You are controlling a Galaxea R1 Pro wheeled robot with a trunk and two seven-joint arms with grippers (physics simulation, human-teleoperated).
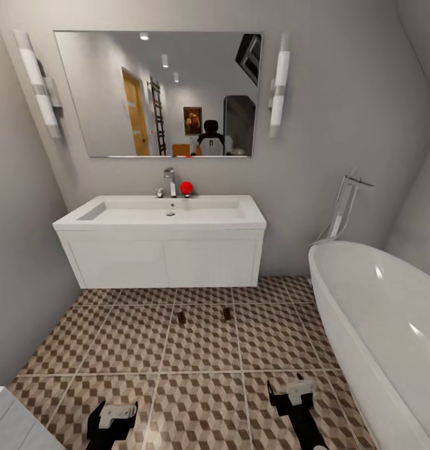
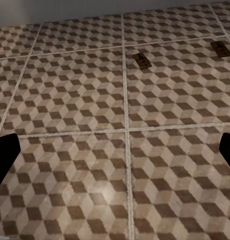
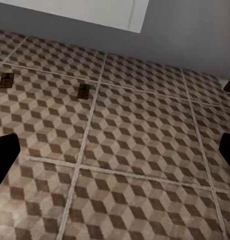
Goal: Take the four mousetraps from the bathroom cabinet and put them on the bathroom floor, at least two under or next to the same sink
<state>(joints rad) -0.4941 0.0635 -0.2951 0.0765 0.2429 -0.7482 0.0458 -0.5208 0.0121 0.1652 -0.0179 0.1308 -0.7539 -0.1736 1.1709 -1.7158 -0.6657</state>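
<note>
**Camera setup**

Head cam sat high, faced forward and down at the sink [image 1: 159,215] wall, taking in mirror [image 1: 159,94], tub [image 1: 377,312] and floor [image 1: 202,400]. Both wrist cams hung low and close over the floor, angled obliquely toward the sink. All three views shared the tiles in front of the sink with the two traps: left trap [image 1: 181,317] [image 2: 142,60] [image 3: 6,79], right trap [image 1: 227,314] [image 2: 221,48] [image 3: 83,91].

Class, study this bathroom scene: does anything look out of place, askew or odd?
Yes. Two mousetraps lie out on the patterned bathroom floor, in front of the sink, on the same large tile and apart from each other. Small traps in open walking space look odd. Nothing appears spilled or damaged.
</note>
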